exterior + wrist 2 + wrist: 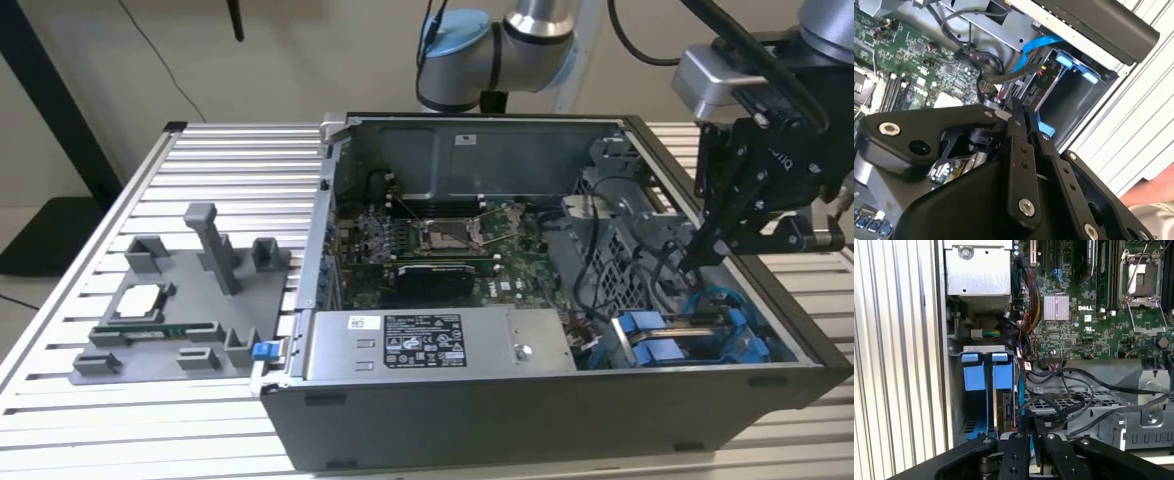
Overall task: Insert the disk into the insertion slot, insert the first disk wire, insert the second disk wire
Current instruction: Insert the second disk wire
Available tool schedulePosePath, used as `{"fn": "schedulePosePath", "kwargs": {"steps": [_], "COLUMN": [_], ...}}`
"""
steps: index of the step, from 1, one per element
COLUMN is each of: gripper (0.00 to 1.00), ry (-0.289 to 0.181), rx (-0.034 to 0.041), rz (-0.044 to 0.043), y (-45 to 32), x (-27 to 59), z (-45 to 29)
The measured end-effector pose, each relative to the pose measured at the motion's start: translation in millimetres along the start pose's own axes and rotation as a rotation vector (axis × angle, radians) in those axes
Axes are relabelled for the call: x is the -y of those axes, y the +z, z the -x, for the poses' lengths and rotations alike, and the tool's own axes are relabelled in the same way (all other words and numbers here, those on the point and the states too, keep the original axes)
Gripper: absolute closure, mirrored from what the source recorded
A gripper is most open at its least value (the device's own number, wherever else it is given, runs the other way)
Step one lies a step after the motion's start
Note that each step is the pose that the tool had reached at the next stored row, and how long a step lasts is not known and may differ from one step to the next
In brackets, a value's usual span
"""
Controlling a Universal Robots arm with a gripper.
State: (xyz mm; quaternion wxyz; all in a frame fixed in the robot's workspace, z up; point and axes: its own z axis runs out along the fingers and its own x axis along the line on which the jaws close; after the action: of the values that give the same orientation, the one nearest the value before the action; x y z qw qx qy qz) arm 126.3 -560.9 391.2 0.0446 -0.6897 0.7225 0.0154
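The disk (1005,411) stands on edge in the insertion slot (985,405) of the grey drive cage (638,352), under bright blue tabs (1072,61). My gripper (1024,114) reaches down into the case at the cage, on the exterior view's right (693,266). Its black fingers (1015,444) are pressed together on a dark wire plug (1027,92) at the disk's end. A black flat wire (999,76) runs into that plug. A blue wire (1038,44) curves along the case wall beside it.
The grey power-supply box (424,342) lies at the case front, with the motherboard (430,245) and its CPU socket (1141,276) behind. Loose black cables (1074,390) cross the metal bracket near the cage. A grey parts fixture (187,290) sits on the exterior view's left. Part of a person (1154,192) is beside the table.
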Motion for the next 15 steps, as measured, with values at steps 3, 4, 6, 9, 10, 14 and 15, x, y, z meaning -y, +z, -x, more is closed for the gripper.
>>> {"fn": "schedulePosePath", "kwargs": {"steps": [3, 4, 6, 9, 10, 14, 15], "gripper": [1.0, 1.0, 1.0, 1.0, 1.0, 1.0, 1.0], "ry": [0.0, 0.0, 0.0, -0.002, -0.003, -0.005, -0.006], "rx": [-0.0005, -0.0005, -0.0009, -0.0001, 0.0001, 0.001, 0.001], "rz": [-0.0001, -0.0007, -0.0063, -0.0291, -0.0376, -0.0636, -0.0676], "y": [-0.1, 0.1, 0.8, 2.5, 3.0, 5.1, 5.6], "x": [0.0, -0.1, -0.7, -3.8, -5.2, -10.9, -12.0], "z": [0.0, 0.1, -0.1, -1.1, -1.6, -3.8, -4.2]}}
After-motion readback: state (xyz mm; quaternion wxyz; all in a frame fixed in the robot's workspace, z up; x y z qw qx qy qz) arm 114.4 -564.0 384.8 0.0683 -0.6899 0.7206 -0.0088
